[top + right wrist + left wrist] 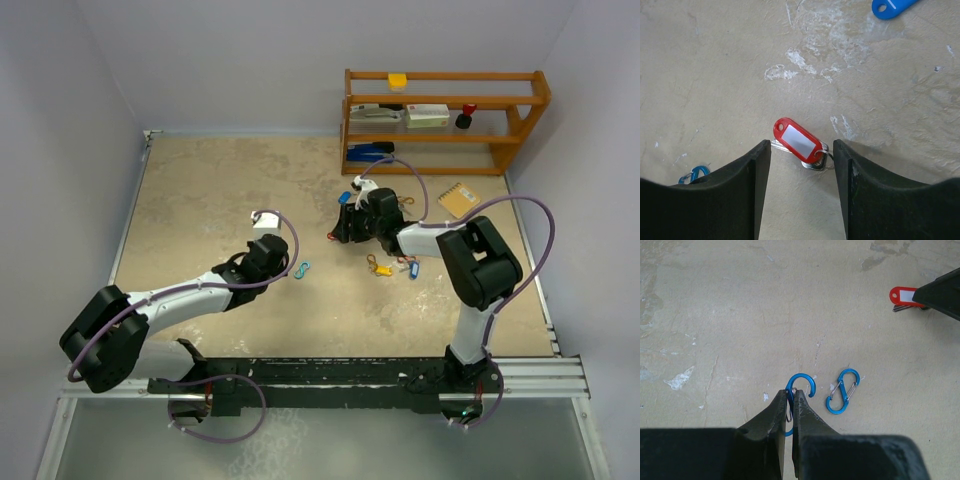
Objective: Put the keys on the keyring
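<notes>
The right gripper [801, 146] stands with its jaws apart, straddling the red-tagged key [797, 140]. The key lies flat on the table [715, 75] between the fingers and does not look pinched. Near that key, on the left arm's side, the left gripper [793, 396] is clamped on a blue hooked clip [802, 375], probably serving as the keyring. A second blue clip [842, 391] lies loose on the same side of the key. The step in hand seems to be the pickup: the jaws must close on the tag, lift it, and carry the key's ring to the hook.
</notes>
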